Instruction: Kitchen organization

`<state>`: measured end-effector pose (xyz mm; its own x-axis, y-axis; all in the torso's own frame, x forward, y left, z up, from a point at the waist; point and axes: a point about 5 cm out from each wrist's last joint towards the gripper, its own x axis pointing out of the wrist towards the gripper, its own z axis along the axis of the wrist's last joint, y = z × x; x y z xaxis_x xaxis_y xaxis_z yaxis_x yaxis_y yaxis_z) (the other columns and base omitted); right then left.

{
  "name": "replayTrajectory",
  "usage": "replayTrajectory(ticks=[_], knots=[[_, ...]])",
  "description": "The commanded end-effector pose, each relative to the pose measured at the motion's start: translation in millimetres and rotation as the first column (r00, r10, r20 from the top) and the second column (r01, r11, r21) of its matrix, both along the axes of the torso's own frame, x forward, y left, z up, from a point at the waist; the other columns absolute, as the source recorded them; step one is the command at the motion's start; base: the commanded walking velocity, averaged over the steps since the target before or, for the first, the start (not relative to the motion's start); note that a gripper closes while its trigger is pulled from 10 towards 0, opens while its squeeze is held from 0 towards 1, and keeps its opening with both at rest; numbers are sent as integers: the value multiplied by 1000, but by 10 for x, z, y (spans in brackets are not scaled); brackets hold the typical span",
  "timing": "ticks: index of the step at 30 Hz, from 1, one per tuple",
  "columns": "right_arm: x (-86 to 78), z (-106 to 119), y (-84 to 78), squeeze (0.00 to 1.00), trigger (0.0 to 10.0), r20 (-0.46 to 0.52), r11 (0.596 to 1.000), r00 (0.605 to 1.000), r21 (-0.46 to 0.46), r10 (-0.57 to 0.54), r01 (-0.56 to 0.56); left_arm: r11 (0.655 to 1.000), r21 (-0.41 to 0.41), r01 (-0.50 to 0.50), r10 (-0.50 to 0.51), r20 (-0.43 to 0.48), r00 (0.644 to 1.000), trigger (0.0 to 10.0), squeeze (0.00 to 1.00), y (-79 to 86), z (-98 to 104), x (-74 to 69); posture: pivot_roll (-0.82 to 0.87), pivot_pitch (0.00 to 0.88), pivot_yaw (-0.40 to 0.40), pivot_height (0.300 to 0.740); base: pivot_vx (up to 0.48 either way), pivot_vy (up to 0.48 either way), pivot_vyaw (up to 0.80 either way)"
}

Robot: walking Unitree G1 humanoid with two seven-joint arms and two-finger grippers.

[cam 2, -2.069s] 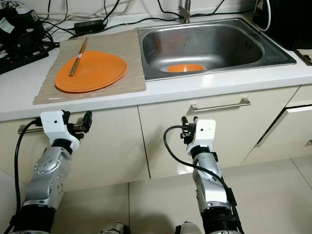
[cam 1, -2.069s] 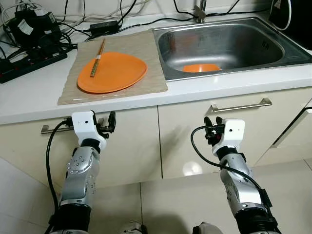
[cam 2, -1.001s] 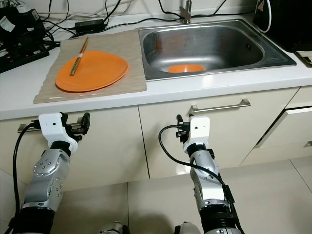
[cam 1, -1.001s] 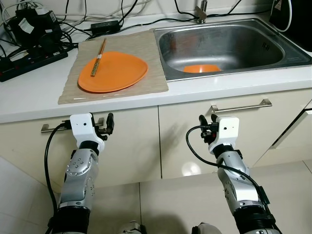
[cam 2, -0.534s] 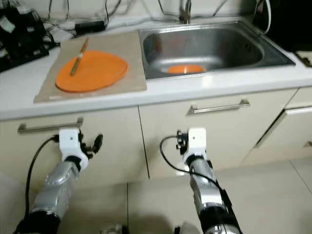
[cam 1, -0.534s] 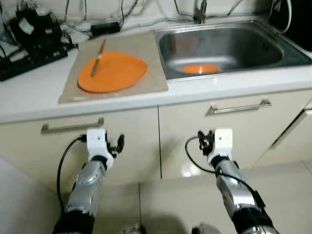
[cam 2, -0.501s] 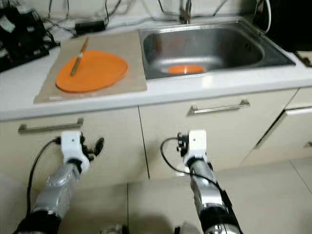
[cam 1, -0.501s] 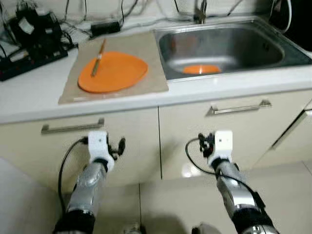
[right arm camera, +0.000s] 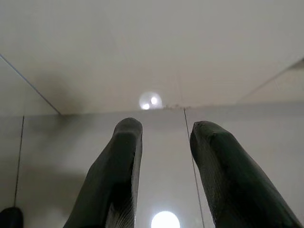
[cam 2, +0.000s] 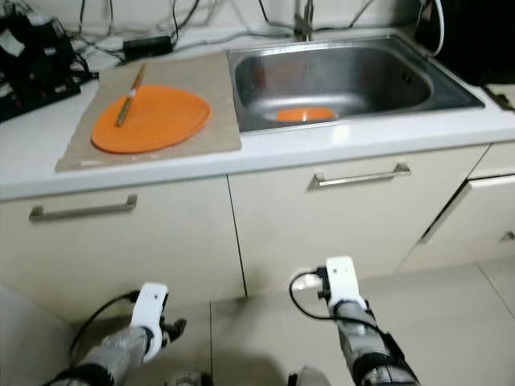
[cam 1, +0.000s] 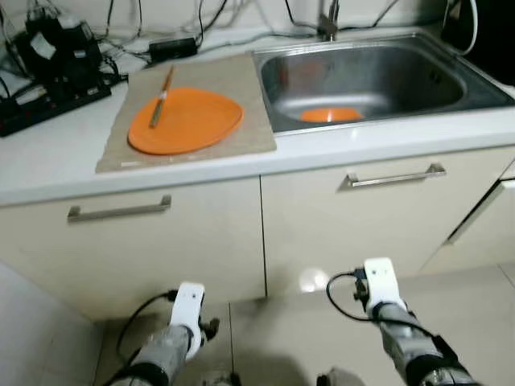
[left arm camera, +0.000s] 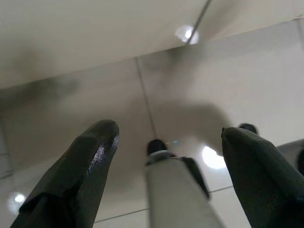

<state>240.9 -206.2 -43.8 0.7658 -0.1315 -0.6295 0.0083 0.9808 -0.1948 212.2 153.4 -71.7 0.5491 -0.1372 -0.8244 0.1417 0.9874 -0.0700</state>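
Both arms hang low before the cabinet. The left gripper point(left arm camera: 166, 142), fingers spread wide and empty, lies almost straight below the orange plate point(cam 1: 187, 120); the chopsticks point(cam 1: 160, 96) across it point away. The right gripper point(right arm camera: 164, 156), fingers narrowly parted, hangs below the sink point(cam 1: 451, 76).

The left gripper point(left arm camera: 166, 137) and right gripper point(right arm camera: 161, 142) are running off the edge of their wrist views, but the fingers are showing large and sharp. In the head views both arms are being cut off low in the picture, and the power strip point(cam 1: 48, 100) is leaving at the side. The orange item point(cam 1: 331, 115) in the sink point(cam 1: 451, 88) is lying half hidden behind the front wall.
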Motion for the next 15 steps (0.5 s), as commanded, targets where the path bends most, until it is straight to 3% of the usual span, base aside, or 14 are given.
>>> replayTrajectory(ticks=[1,6,15], knots=[[-1,-12,10,0,10000,-17,1000,1000,9,-23,23,1000,-5,12,-12,21,1000,10000,0,-30,14,27,-76,0,83,707,0,0,0],[-63,-79,90,0,10000,-62,1000,998,13,15,-14,998,66,-4,4,-2,1000,10000,0,47,-22,-25,-90,0,83,707,0,0,0],[-127,-144,257,0,10000,-77,999,996,41,36,-33,998,61,-25,23,31,999,10000,0,81,37,77,-79,0,73,707,0,0,0]])
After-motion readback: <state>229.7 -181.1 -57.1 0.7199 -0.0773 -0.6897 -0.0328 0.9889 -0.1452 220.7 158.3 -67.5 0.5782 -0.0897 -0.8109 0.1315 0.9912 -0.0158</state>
